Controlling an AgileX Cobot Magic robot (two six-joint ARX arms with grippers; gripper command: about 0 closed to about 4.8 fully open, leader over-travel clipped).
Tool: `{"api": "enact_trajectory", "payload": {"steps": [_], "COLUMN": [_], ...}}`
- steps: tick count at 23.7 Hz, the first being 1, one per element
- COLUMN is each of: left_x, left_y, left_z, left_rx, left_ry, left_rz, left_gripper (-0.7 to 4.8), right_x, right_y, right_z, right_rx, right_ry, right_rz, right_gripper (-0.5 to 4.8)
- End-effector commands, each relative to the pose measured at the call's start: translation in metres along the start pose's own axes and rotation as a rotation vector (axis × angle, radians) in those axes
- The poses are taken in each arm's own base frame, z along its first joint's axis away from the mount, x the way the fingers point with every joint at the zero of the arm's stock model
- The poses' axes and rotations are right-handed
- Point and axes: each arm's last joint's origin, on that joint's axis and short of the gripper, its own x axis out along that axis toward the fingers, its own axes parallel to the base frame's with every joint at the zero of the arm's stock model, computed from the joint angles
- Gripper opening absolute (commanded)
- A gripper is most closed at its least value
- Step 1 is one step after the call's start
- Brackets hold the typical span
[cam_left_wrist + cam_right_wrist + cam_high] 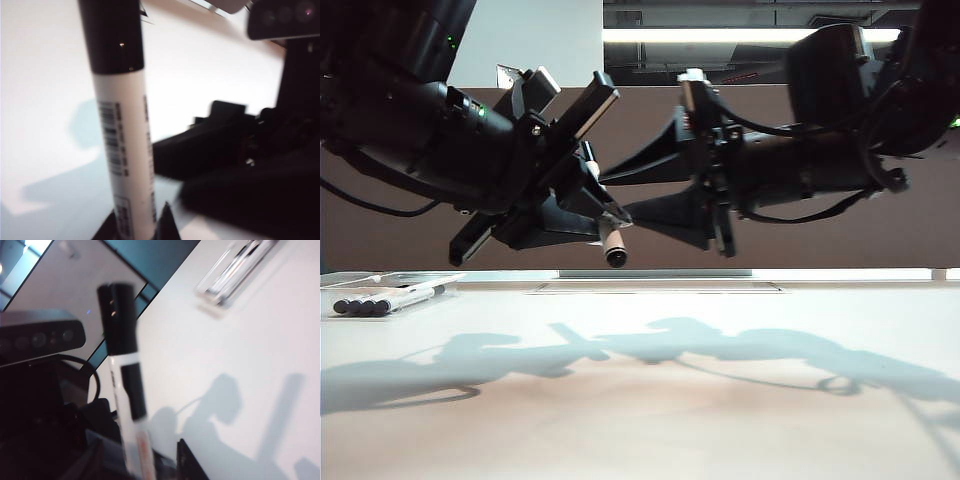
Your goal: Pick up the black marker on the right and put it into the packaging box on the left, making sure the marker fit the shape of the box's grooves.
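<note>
Mid-air meeting of both arms at upper centre of the exterior view, above the table (650, 400). Left gripper (610, 225) clamped on the black marker (122, 150), barrel end toward the camera. Right gripper (655, 190) just beside, jaws parted around the marker. Packaging box (390, 283) at far left edge, markers inside.

1. The slim white-barrelled, black-capped marker (614, 247) hangs mid-air above the table (720, 400), between the left gripper (605, 215) and right gripper (650, 195).
2. The shallow clear plastic packaging box (380, 285) lies far left on the table, holding other markers (390, 300).
</note>
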Motion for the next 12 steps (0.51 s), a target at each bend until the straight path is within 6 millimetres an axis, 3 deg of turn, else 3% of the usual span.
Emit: {"api": "enact_trajectory", "payload": {"steps": [1,3,8,12], "left_x": [-0.003,-0.007,-0.019,-0.03], "left_y": [0.008,0.016,0.038,0.061], "left_z": [0.011,0.018,0.034,0.053], "left_rx": [0.032,0.033,0.104,0.159], "left_ry": [-0.045,-0.059,-0.075,-0.068], "left_rz": [0.031,0.065,0.17,0.292], "left_gripper": [-0.06,-0.06,-0.06,-0.06], "right_x": [-0.013,-0.02,-0.027,-0.039], "right_y": [-0.001,-0.003,-0.001,0.002], "right_z": [0.011,0.016,0.018,0.011], "right_rx": [-0.023,-0.023,-0.108,-0.175], "right_ry": [-0.041,-0.059,-0.077,0.002], "right_rz": [-0.013,-0.034,-0.184,-0.479], "right_gripper": [1.51,-0.12,-0.09,-0.09]}}
